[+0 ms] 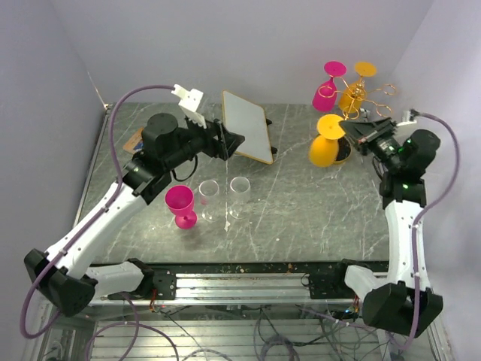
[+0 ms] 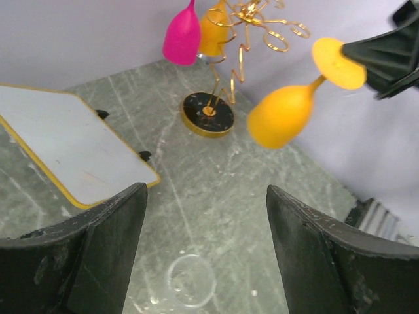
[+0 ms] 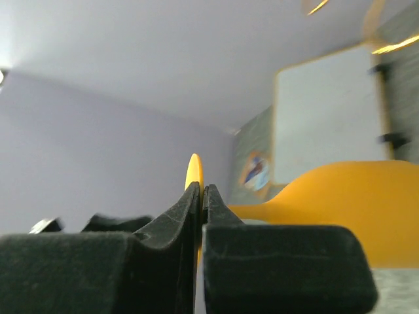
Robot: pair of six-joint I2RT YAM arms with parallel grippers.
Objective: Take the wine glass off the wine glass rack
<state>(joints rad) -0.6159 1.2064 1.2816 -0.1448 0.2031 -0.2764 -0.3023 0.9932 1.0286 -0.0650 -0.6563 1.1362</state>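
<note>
One orange wine glass [image 2: 281, 114] is hanging tilted in the air just beside the wine glass rack [image 2: 208, 114]. Its opaque rounded bowl is pointing down toward the table [image 2: 216, 196] and its flat round foot is pointing up. The right gripper [image 3: 201, 193] is pinching that foot edge-on, black jaws pressing together on it. The rack is showing as thin gold wire with looped arms, a pole and a round dark gold-rimmed base. A pink glass [image 2: 182, 36] and a second orange glass [image 2: 213, 29] are hanging bowl-down from it. The left gripper [image 2: 206, 255] is hovering with jaws spread wide and nothing between them, a clear glass [image 2: 190, 282] and a white board [image 2: 72, 147] lying below. From above, the held glass is covering part of the rack's base. The right wrist view is blurring the bowl and cropping it at the edge.
</note>
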